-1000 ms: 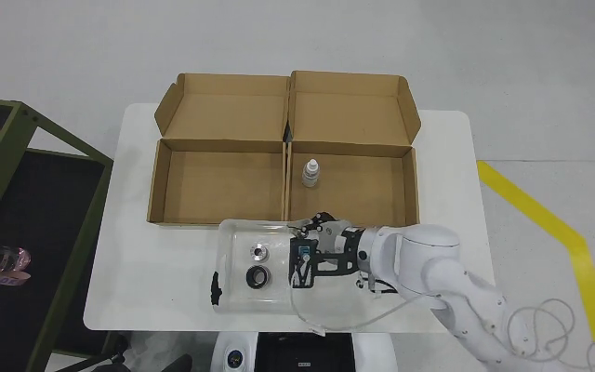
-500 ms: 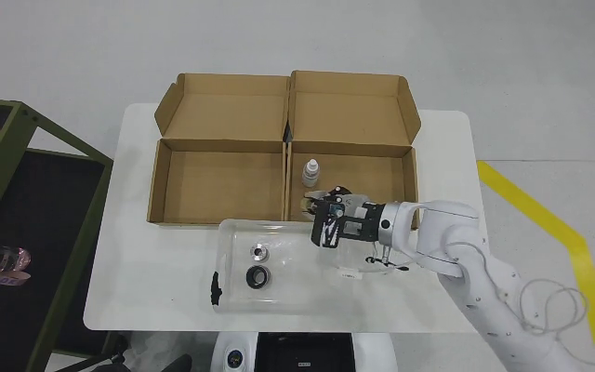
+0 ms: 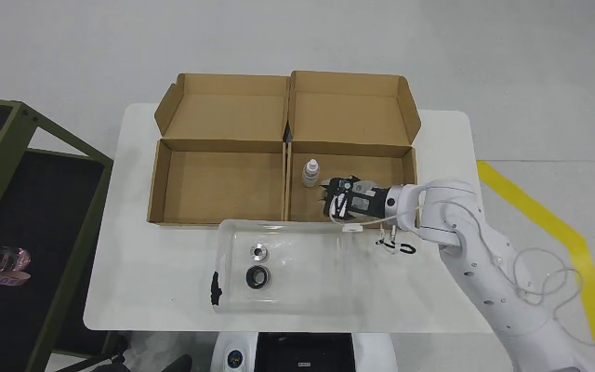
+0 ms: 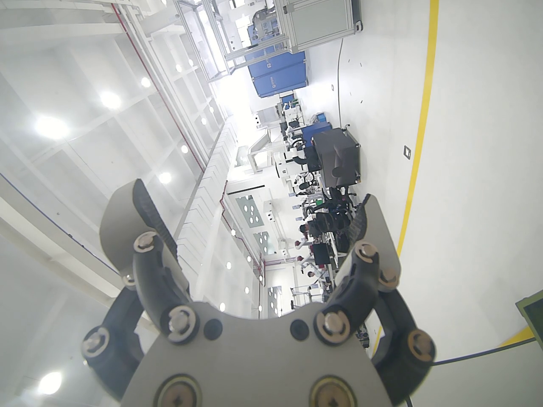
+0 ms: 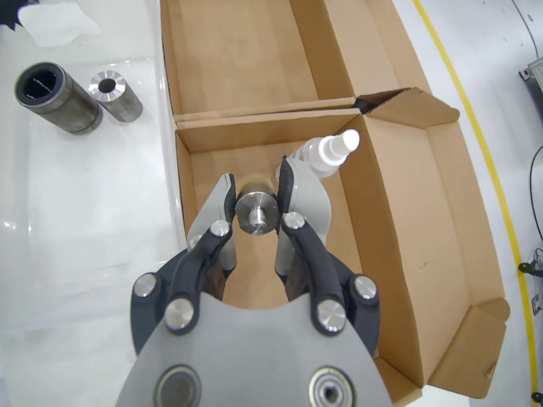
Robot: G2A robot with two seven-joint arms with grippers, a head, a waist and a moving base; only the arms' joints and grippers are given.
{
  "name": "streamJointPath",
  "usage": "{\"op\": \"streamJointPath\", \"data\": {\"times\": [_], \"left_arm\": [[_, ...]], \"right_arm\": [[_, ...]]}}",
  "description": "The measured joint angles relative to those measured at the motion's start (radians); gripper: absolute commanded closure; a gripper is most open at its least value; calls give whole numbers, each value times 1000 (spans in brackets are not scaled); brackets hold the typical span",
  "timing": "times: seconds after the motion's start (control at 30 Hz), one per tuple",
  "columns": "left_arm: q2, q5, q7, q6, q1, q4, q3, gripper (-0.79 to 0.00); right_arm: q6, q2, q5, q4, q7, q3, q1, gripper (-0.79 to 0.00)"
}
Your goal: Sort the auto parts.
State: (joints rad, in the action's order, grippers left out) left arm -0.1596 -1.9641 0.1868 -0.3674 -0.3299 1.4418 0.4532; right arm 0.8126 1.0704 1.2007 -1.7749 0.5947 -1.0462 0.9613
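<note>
— What is being held, and where?
— A small silver cylinder [image 5: 256,210] with a stud on its end is clamped between the fingers of the right claw [image 5: 256,188]. In the top view this claw is seen just right of the frame's centre, over the near part of the right cardboard box [image 3: 372,167]. It is just beside the white-capped spray bottle [image 3: 312,171] that stands in that box.
— And the left claw?
— The left claw [image 4: 252,196] is held with its fingers spread wide and nothing between them.
— What is found in the tray?
— In the clear tray [image 3: 307,298], at the lower middle of the top view, a dark sleeve [image 3: 257,275] and a shorter silver sleeve [image 3: 256,251] are stood upright, close together. The left cardboard box [image 3: 218,186] is set against the right one on the white table [image 3: 446,139].
</note>
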Motion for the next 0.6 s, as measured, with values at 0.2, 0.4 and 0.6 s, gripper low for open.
{"op": "streamJointPath", "data": {"times": [0.2,0.4,0.6], "left_arm": [[0,0,0,0,0,0,0,-785],[0,0,0,0,0,0,0,-785],[0,0,0,0,0,0,0,-785]], "right_arm": [[-11,12,-24,96,30,42,-64,0],[-50,28,-25,190,72,88,-131,0],[-82,46,-39,265,111,134,-189,0]]}}
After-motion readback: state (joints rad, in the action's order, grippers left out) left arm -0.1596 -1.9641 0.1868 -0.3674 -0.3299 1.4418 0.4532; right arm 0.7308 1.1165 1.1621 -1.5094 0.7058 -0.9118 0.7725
